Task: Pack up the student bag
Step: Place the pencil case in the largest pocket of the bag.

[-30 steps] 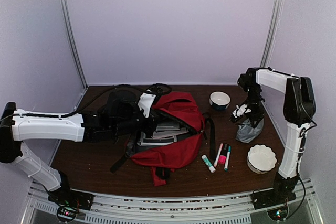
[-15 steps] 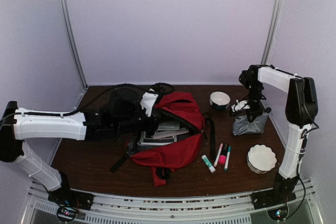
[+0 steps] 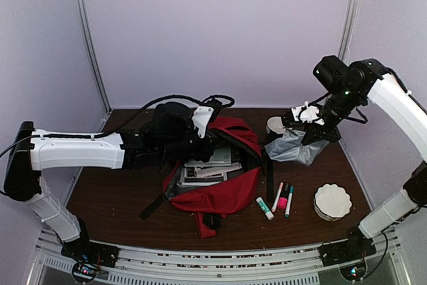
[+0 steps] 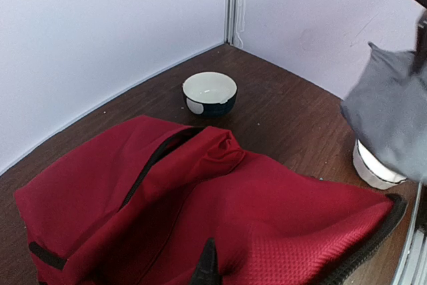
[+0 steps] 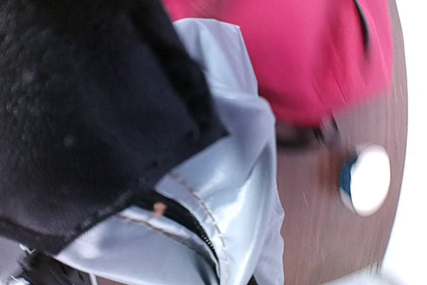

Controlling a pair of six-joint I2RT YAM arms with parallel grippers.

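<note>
- right gripper [image 3: 307, 121]: jaws clenched on the top edge of the grey pouch [image 3: 293, 149]; the pouch hangs clear of the table [image 3: 113, 198], just right of the student bag [image 3: 223, 191]
- left gripper [image 3: 200, 141]: jaws pressed shut on the bag's red upper flap; the mouth gapes and books [image 3: 205, 168] show inside; the bag lies mid-table
- right wrist view is blurred, a black mass filling its left side; the pouch hides part of the dark bowl [image 3: 273, 123]
- left wrist view shows only one dark fingertip [image 4: 206, 268] at its bottom edge; the pouch is cut off at its right edge
</note>
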